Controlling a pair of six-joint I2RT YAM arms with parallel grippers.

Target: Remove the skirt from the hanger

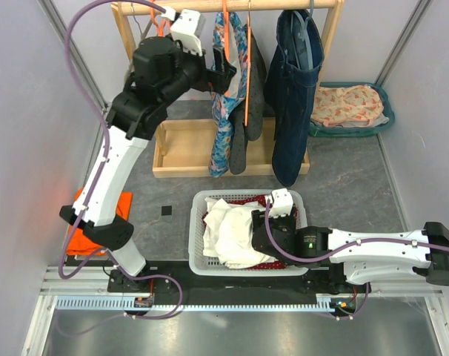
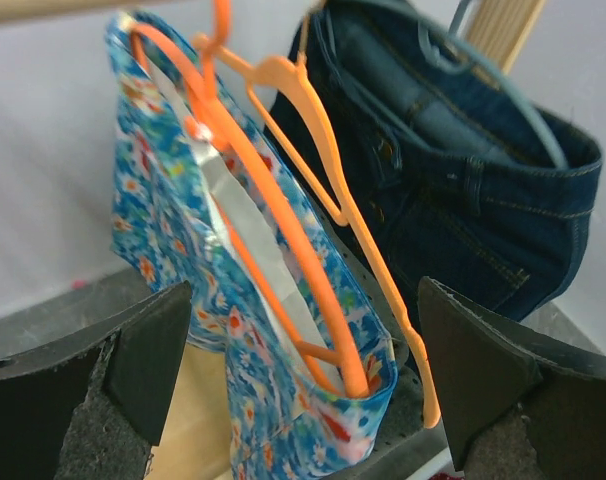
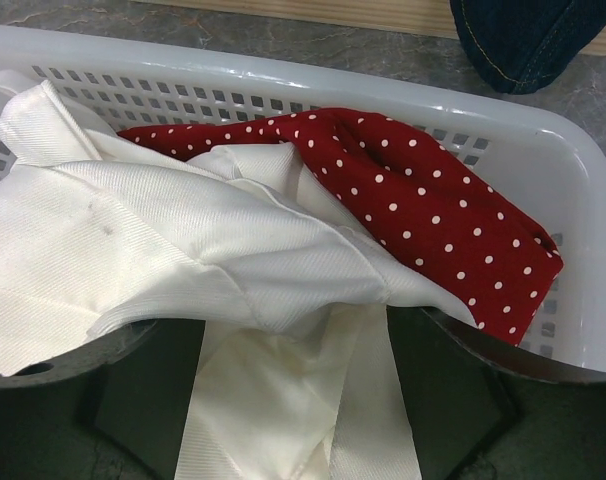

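Note:
A blue floral skirt [image 1: 223,111] [image 2: 183,230] hangs on an orange hanger [image 2: 253,190] from the wooden rail. A second orange hanger [image 2: 333,190] hangs just to the right of it. My left gripper [image 1: 224,70] [image 2: 303,340] is up at the rack, open, its fingers standing either side of the skirt's lower corner without touching it. A denim skirt [image 1: 293,96] [image 2: 463,180] hangs to the right on a grey hanger. My right gripper [image 1: 267,226] [image 3: 298,400] is low in the white basket [image 1: 198,259] [image 3: 583,200], open, with a white garment [image 1: 228,233] [image 3: 183,230] lying loose between its fingers.
A red polka-dot cloth [image 3: 433,200] lies under the white garment. The wooden rack's base [image 1: 165,159] stands behind the basket. A dark grey garment [image 1: 250,126] hangs between the two skirts. A green tray [image 1: 384,96] with floral cloth sits back right. An orange cloth [image 1: 84,237] lies at the left.

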